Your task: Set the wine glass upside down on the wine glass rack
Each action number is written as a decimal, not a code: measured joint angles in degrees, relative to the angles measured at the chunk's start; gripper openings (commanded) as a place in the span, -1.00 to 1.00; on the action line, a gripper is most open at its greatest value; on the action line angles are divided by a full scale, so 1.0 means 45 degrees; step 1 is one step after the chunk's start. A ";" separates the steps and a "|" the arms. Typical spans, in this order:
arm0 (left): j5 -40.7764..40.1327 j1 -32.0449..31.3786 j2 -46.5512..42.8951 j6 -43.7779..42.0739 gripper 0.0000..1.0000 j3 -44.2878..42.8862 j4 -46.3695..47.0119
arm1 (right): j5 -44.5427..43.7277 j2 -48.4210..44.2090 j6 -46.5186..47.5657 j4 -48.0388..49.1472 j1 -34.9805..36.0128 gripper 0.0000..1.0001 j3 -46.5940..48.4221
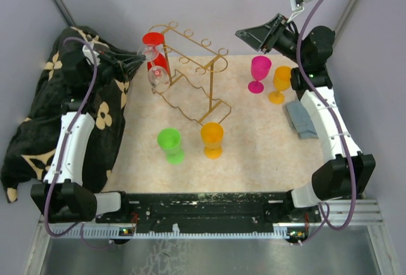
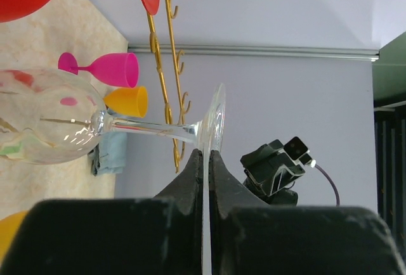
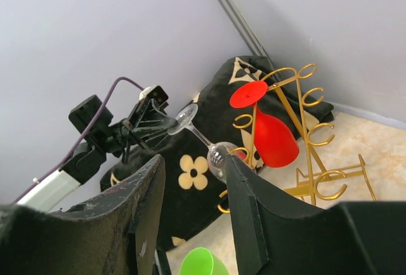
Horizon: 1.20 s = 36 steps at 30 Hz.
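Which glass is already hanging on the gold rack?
The red glass, upside down at the rack's back-left end. The left gripper holds the clear glass; the others stand on the table.

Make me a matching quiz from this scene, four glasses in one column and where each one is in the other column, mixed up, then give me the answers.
Things:
1. clear wine glass
2. red glass
3. green glass
4. pink glass

Places:
A. standing nearest the arm bases, beside an orange glass
B. foot pinched in the left gripper
C. hanging upside down on the gold rack
D. standing on the right side, not far from the grey cloth

Pairs: 1-B, 2-C, 3-A, 4-D
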<state>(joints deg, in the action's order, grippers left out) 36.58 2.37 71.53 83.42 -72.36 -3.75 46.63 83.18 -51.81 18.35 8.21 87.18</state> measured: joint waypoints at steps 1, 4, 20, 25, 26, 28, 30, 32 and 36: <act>-0.0063 -0.0117 0.0151 -0.0083 -1.00 -0.0097 -0.0010 | -0.0015 0.0000 0.0053 -0.0058 0.0000 -0.13 0.0000; -0.0238 -0.0427 0.0675 -0.0432 -1.00 -0.0617 -0.0180 | -0.0078 -0.0029 0.0180 -0.0311 0.0000 -0.13 -0.0005; -0.0797 -0.1073 0.2749 -0.1506 -1.00 -0.1953 -0.0491 | -0.0393 -0.0282 0.0908 -0.1370 0.0005 -0.13 -0.0005; -0.0801 -0.1297 0.3230 -0.1535 -1.00 -0.2137 -0.0384 | -0.0457 -0.0282 0.1049 -0.1564 0.0000 -0.13 -0.0005; -0.0801 -0.1350 0.3322 -0.1549 -1.00 -0.2195 -0.0340 | -0.0471 -0.0282 0.1073 -0.1617 0.0005 -0.13 -0.0005; -0.0840 -0.1413 0.3434 -0.1554 -1.00 -0.2322 -0.0272 | -0.0500 -0.0282 0.1151 -0.1685 0.0005 -0.13 -0.0005; -0.0865 -0.1447 0.3449 -0.1564 -1.00 -0.2327 -0.0175 | -0.0529 -0.0282 0.1190 -0.1734 0.0005 -0.13 -0.0005; -0.0889 -0.1462 0.3453 -0.1579 -1.00 -0.2327 -0.0078 | -0.0554 -0.0282 0.1234 -0.1787 0.0005 -0.13 -0.0005; -0.0933 -0.1520 0.3492 -0.1598 -1.00 -0.2395 0.0029 | -0.0583 -0.0282 0.1273 -0.1885 0.0005 -0.13 -0.0005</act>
<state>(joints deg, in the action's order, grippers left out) 32.38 -4.47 87.24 76.23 -83.13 -3.62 44.01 81.91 -46.09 9.87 8.23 87.15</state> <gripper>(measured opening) 0.024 0.436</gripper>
